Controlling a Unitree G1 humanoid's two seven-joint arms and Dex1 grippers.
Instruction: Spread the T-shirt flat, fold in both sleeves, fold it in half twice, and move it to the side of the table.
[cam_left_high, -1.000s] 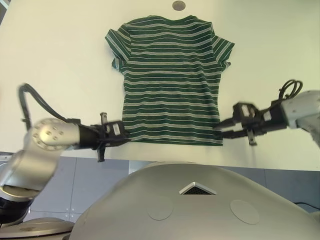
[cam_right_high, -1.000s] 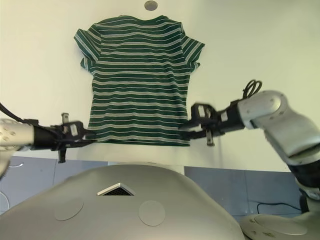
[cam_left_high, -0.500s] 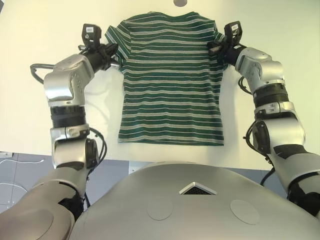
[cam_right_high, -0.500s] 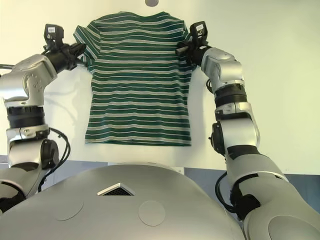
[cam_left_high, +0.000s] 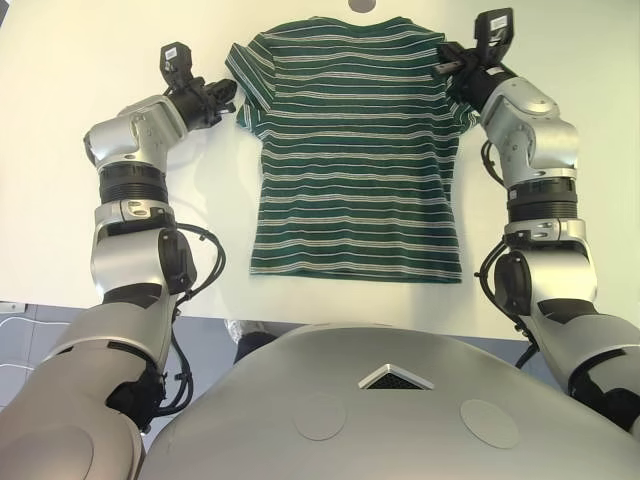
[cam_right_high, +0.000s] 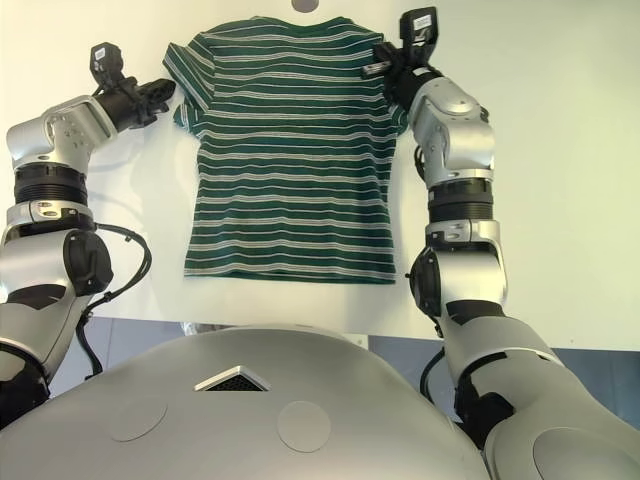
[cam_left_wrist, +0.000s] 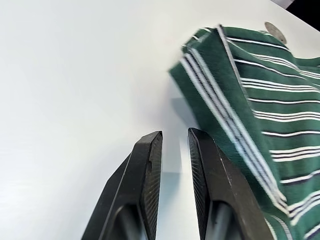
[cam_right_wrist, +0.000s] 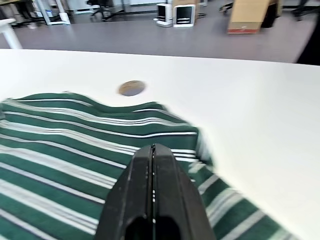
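Well, the green striped T-shirt (cam_left_high: 355, 160) lies on the white surface (cam_left_high: 80, 40) with its collar (cam_left_high: 345, 22) far from the robot and its hem (cam_left_high: 355, 272) close to it. The body of it looks smooth and flat. Just past the collar sits a small round disc (cam_right_wrist: 131, 88).

Both arms are stretched out to the far end, one at each side of the shirt. The left end effector (cam_left_high: 222, 93) is just beside the left sleeve (cam_left_high: 245, 75). Its two fingers (cam_left_wrist: 147, 170) are a little bit apart, with nothing between them, and they point at the bare surface next to the sleeve edge. That sleeve looks a bit bunched up. The right end effector (cam_left_high: 450, 62) is over the right sleeve (cam_right_wrist: 220, 192), up by the shoulder. Its fingers are pressed together, and I cannot tell if any cloth is caught in them.

I think the spreading is still the step in hand, with the sleeves being straightened. No sleeve has been folded in yet, so most of the job is left to do.

Next, I think each side needs to pinch only the outer edge of its sleeve, draw it outward a little, and lay it flat. The left one would need to slide closer first, because it is beside the cloth and not on it. The pull should be soft, so the flat body does not wrinkle or slide.
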